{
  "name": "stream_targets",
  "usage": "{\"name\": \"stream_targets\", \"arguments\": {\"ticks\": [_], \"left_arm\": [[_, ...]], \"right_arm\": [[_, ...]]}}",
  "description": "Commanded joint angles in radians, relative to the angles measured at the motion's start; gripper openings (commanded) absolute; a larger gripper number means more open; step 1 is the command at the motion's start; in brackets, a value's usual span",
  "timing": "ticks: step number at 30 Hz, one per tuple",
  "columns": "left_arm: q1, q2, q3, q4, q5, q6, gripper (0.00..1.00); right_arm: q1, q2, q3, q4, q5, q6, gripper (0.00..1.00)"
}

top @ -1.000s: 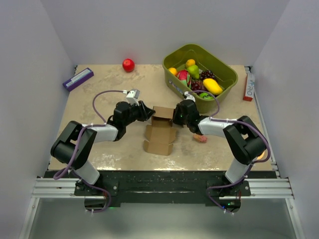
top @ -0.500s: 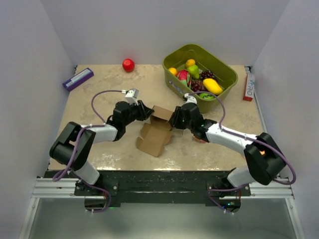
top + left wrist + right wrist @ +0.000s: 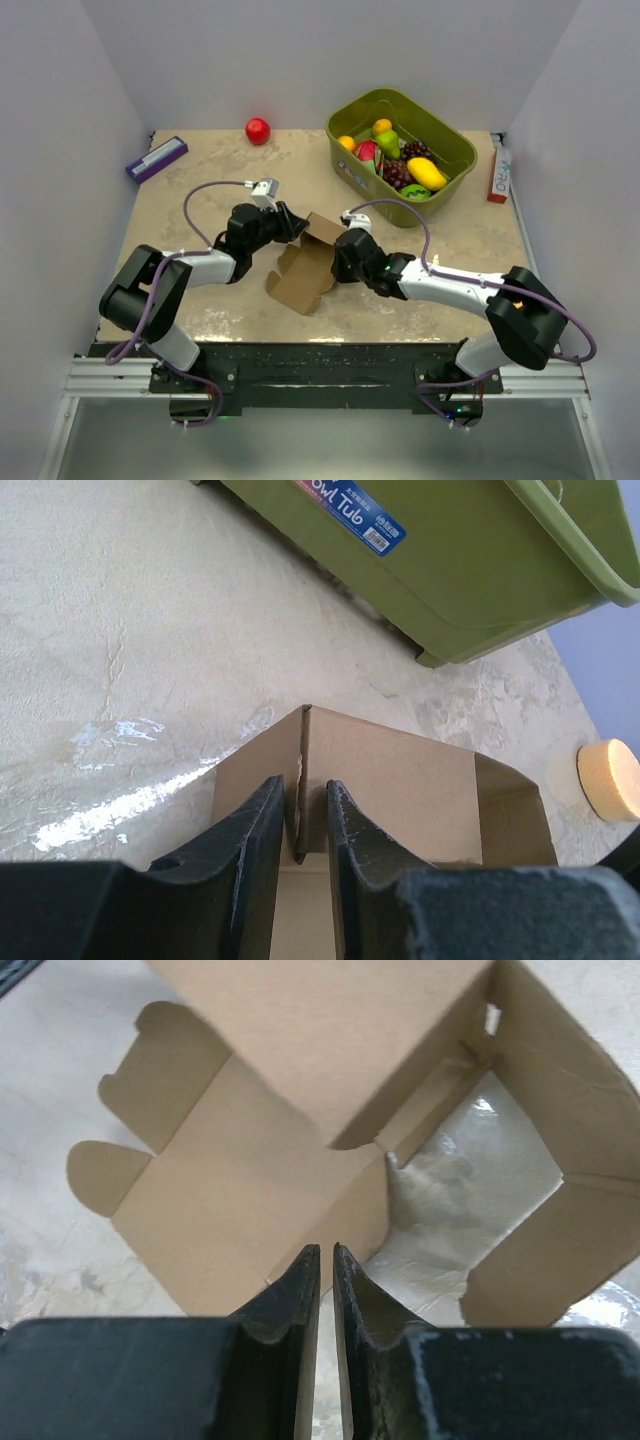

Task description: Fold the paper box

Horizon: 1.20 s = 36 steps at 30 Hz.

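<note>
The only writing you can actually read is "owl Tub" on the blue label [image 3: 351,516] of the bin [image 3: 458,160]. Your box [image 3: 303,268] sits mid-table, half opened, with its long axis running from 1 o'clock down to 7 o'clock and the raised flap at the 1 o'clock end. The left gripper [image 3: 296,229] is clamped on that upright wall. The right gripper [image 3: 338,264] is at the box's 3 o'clock side with its jaws nearly together, and I can't tell if cardboard is in them. There's bare table [image 3: 190,215] at 9 o'clock, the bin is near at 1 o'clock, and the table's near edge is fairly close at 6.
</note>
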State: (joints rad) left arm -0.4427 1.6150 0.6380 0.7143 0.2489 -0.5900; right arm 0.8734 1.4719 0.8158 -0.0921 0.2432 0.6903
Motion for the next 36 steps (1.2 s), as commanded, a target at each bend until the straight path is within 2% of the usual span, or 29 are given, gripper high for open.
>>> {"name": "stream_targets", "arguments": {"ticks": [1, 11, 27, 30, 34, 35, 36], "left_arm": [[0.004, -0.027, -0.009, -0.03, -0.025, 0.022, 0.28], [0.004, -0.032, -0.011, -0.03, -0.025, 0.021, 0.27], [0.004, -0.056, -0.026, -0.041, -0.03, 0.025, 0.27], [0.004, -0.069, -0.037, -0.038, -0.031, 0.022, 0.26], [0.002, -0.102, -0.07, -0.023, -0.04, 0.004, 0.25], [-0.001, -0.118, -0.077, -0.013, -0.043, -0.002, 0.25], [-0.002, -0.127, -0.096, -0.006, -0.046, -0.01, 0.25]], "right_arm": [[0.032, 0.013, 0.065, -0.018, 0.073, -0.015, 0.15], [0.065, 0.108, 0.106, -0.044, 0.059, 0.002, 0.14], [0.07, 0.238, 0.072, -0.1, 0.062, 0.066, 0.11], [0.068, 0.222, 0.077, -0.104, 0.074, 0.061, 0.11], [0.068, 0.147, 0.103, -0.133, 0.082, 0.028, 0.2], [0.068, 0.128, 0.111, -0.146, 0.084, 0.012, 0.31], [0.068, 0.111, 0.13, -0.159, 0.091, 0.011, 0.37]]}}
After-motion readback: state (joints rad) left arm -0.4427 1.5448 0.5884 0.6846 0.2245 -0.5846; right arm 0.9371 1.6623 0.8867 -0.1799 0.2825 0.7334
